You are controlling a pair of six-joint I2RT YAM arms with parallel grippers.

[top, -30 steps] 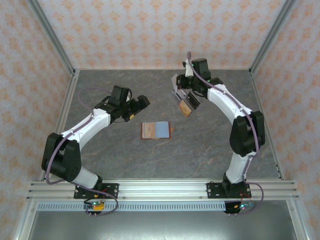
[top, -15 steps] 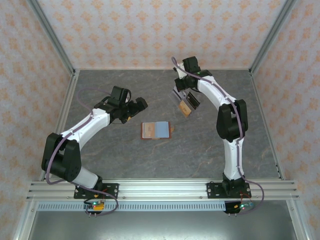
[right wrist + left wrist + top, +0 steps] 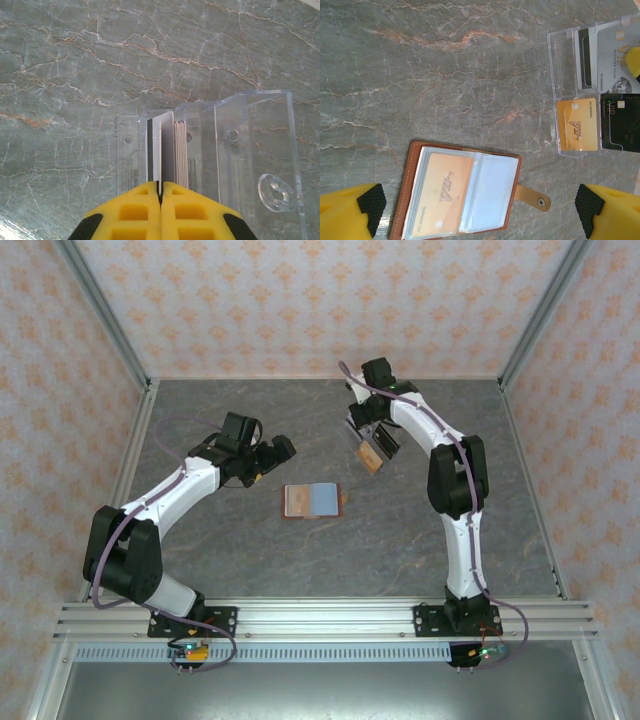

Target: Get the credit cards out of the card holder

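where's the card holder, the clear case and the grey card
card holder (image 3: 492, 192), left wrist view, empty right sleeve
clear case (image 3: 564, 65), left wrist view, empty left section
grey card (image 3: 607, 50), left wrist view, pale face

I record the bench (image 3: 445, 75) as grey-green marble, rust-veined. The card holder (image 3: 411, 170): brown rim; its credit card (image 3: 445, 192) orange-yellow, pale markings. The clear case (image 3: 565, 55): a gold card (image 3: 576, 125), a black card (image 3: 620, 122). My left claw (image 3: 480, 212): yellow fingers (image 3: 342, 215), black pads (image 3: 370, 207).
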